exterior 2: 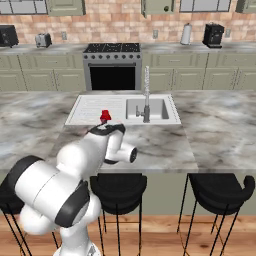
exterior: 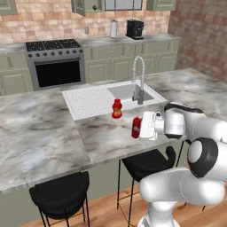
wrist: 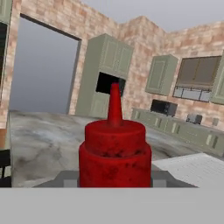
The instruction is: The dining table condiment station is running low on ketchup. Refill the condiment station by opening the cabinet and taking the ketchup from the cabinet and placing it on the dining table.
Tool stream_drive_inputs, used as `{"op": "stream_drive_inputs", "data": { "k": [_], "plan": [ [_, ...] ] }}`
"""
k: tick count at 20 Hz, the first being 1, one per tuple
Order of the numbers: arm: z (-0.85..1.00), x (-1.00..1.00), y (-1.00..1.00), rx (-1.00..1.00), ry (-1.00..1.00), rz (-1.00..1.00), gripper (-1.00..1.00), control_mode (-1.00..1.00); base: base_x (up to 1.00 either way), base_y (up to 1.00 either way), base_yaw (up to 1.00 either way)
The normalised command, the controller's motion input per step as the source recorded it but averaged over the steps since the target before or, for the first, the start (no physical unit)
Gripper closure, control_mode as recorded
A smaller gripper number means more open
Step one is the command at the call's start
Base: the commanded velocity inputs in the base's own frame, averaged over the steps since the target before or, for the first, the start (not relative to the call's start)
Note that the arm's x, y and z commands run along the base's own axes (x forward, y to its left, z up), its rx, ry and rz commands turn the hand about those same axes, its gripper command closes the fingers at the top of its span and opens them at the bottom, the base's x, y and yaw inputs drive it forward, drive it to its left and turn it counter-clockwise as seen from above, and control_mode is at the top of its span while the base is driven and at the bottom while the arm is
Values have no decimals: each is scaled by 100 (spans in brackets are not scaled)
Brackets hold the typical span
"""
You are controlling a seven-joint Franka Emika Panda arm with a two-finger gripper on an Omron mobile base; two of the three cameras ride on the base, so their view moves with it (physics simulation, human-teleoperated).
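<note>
Arm reaches low and level over the table (exterior: pixel 40 128) — claw (exterior: pixel 142 126) clamped on the upright ketchup bottle (exterior: pixel 136 127), near the sink (exterior: pixel 126 92).

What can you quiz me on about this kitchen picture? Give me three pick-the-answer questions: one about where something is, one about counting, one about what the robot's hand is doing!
1. Where does the small jar with the red lid stand?
A. On the stove
B. On the dining table, beside the sink
C. On a stool

2. How many black stools show in the left base view?
A. Three
B. Five
C. None

3. What is the gripper doing?
A. Hanging open over the sink
B. Pulling a cabinet door
C. Shut on the ketchup bottle

Answers:
1. B: the jar sits on the marbled dining table, next to the white sink.
2. A: three stools tuck under the table's near edge.
3. C: the gripper clasps the red ketchup bottle, which stands upright at the table top.
</note>
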Motion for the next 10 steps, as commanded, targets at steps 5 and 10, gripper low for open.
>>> {"op": "stream_drive_inputs", "data": {
  "k": [5, 10],
  "plan": [
    [-4, 48, -5, 18, 6, 6, 100, -100, 0, 0, 0],
    [-19, 27, 0, 5, 4, 1, 100, -100, 0, 0, 0]
  ]
}}
